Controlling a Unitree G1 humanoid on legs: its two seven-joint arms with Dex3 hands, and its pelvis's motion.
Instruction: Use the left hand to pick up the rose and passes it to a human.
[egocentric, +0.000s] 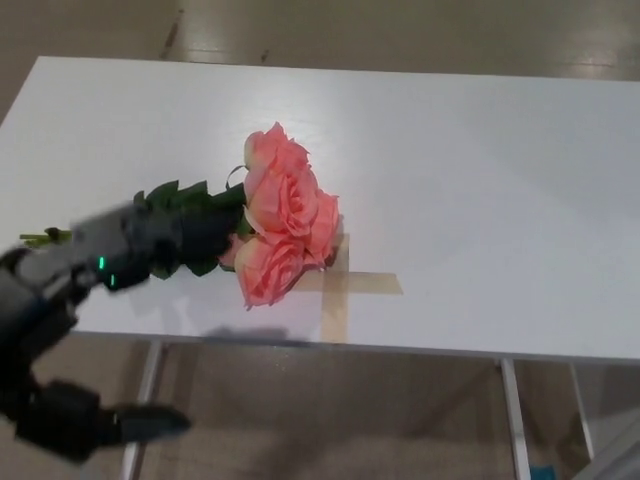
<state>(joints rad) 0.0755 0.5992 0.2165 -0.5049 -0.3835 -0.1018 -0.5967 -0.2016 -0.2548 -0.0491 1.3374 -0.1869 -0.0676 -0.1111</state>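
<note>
A bunch of pink roses (285, 215) lies on the white table (480, 180), blooms toward the middle and green leaves and stem pointing left. The stem end (40, 237) peeks out at the left edge. My left hand (45, 320) has come in from the lower left, blurred by motion. It is open: its fingers (160, 240) stretch over the leaves and hide most of the stem, while the thumb (140, 420) hangs apart below the table's front edge. I cannot tell whether the fingers touch the leaves. My right hand does not show.
A cross of tan tape (345, 285) is stuck to the table just right of the blooms. White table legs (512, 420) stand below the front edge, over a grey-brown floor (330, 420).
</note>
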